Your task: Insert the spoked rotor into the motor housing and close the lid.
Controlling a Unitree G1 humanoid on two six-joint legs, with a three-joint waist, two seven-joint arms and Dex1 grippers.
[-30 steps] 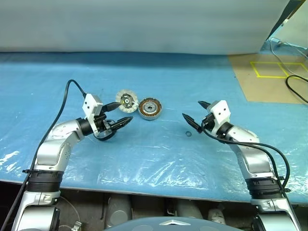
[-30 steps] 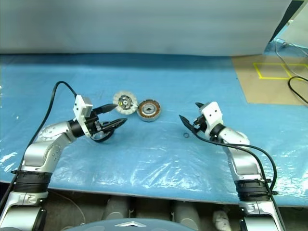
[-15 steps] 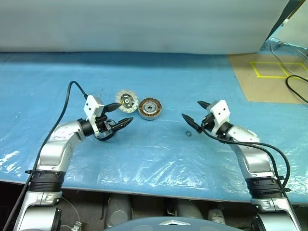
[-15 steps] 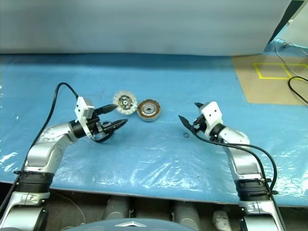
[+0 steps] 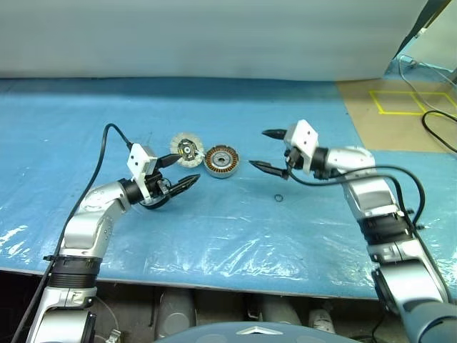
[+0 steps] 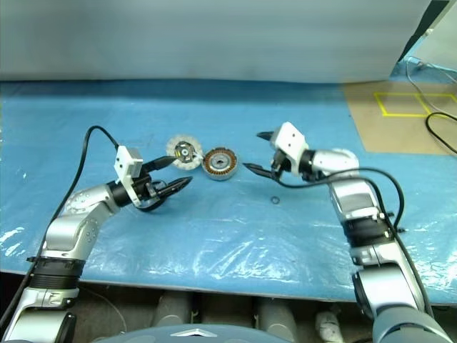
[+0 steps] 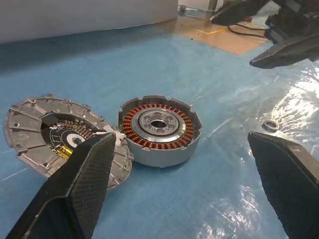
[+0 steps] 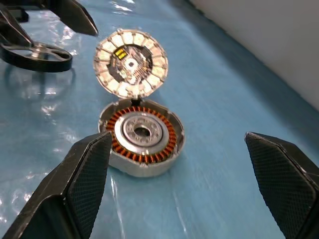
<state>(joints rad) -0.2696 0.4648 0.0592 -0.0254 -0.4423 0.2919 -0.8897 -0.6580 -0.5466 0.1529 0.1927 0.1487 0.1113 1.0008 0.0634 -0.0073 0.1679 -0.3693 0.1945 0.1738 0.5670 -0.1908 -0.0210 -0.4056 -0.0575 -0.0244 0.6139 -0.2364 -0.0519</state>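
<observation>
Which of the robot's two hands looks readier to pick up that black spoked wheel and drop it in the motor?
Probably the left hand: the spoked rotor lies on the sheet right below its open fingers. The right hand, also open, hovers beside the motor housing, farther from the wheel.

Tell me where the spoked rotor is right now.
In the right wrist view the spoked rotor lies flat on the blue sheet under the left gripper, on the robot's left, near the lid.
</observation>
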